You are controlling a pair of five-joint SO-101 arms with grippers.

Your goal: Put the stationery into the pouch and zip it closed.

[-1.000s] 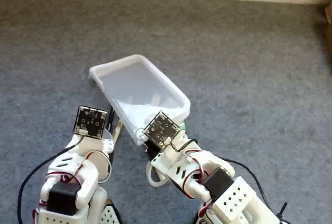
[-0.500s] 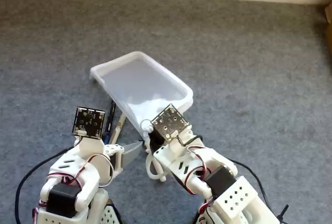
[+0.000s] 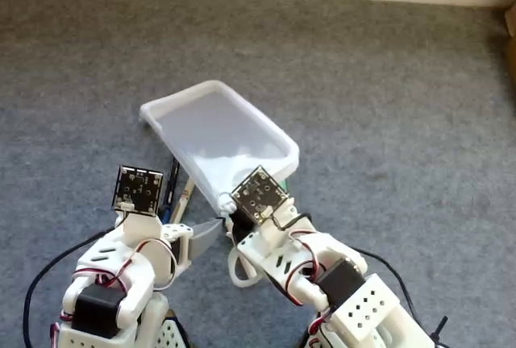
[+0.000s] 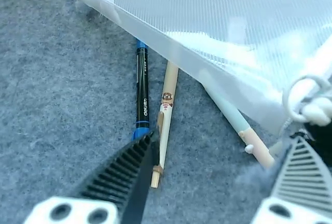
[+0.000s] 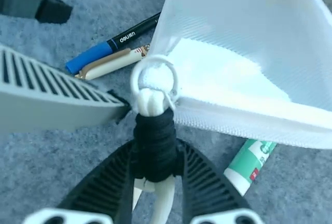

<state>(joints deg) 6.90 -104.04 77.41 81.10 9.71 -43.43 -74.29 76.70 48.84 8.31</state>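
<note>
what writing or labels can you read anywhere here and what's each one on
black and blue pen: white lettering along the barrel, reading "deli".
beige pen: a small printed figure, no legible words.
green tube: white and red marks, too blurred to read.
pouch and zip pull: no print visible.

White lettering, a short brand word, runs along the black barrel of the blue pen (image 4: 141, 97), which lies left of centre in the high view, beside the pouch (image 4: 233, 27). The beige pen (image 4: 166, 105) touching it carries a small printed figure with no legible words. The tube (image 5: 248, 163) bears green letters and a red mark, too cut off to read.
</note>
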